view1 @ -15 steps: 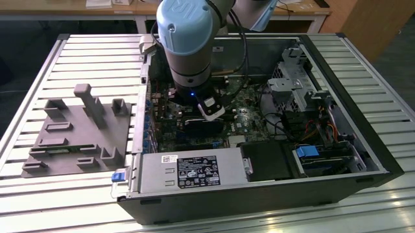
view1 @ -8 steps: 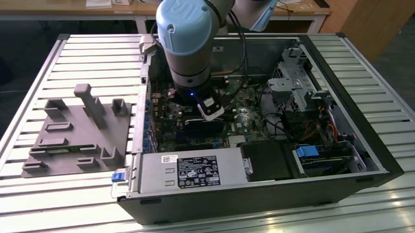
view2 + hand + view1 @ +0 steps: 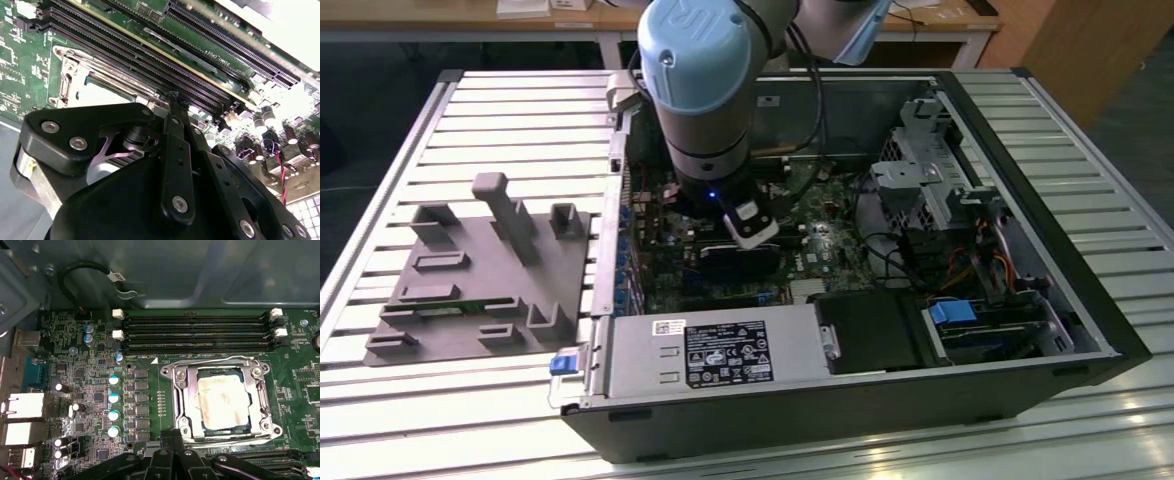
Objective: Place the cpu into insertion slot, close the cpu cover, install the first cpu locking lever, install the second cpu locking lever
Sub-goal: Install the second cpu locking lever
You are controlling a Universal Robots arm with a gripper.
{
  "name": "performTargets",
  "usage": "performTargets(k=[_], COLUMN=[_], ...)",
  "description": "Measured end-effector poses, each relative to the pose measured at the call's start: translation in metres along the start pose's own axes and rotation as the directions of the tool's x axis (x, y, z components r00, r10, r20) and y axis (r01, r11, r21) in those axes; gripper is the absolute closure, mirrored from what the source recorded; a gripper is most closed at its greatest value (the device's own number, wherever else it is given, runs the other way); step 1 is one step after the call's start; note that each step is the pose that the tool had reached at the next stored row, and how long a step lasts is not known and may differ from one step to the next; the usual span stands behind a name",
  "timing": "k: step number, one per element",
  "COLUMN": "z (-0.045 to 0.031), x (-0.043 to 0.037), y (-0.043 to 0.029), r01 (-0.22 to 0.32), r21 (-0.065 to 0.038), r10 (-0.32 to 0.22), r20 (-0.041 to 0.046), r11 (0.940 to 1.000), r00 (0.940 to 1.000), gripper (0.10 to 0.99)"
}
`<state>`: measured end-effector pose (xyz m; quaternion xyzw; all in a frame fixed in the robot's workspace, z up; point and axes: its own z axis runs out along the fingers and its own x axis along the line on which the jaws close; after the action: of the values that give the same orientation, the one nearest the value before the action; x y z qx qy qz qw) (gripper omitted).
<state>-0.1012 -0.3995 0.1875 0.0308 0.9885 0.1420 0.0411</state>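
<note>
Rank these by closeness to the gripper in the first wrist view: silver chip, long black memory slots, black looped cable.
1. Silver chip, in its socket beside the gripper.
2. Long black memory slots, beyond the socket.
3. Black looped cable, on the case wall.

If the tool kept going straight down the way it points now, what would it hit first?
Most likely the metal edge of the cpu cover, which lies closed over the cpu in the insertion slot. The tool hangs at that frame's near edge, so the green board beside it is possible; depth is unclear.
</note>
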Motion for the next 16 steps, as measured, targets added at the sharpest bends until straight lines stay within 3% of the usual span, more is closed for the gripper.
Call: performTargets(k=[10,16], z=[0.0016,-0.0051], x=[0.0005,0.0000], y=[0.0009,0.0029], r01=[0.001,0.001], r21=[0.011,0.011], r10=[-0.001,-0.001], r20=[0.0005,0.0006], r11=[0.9999,0.9999], r00=[1.0000,1.0000], gripper=[0.984,0.984])
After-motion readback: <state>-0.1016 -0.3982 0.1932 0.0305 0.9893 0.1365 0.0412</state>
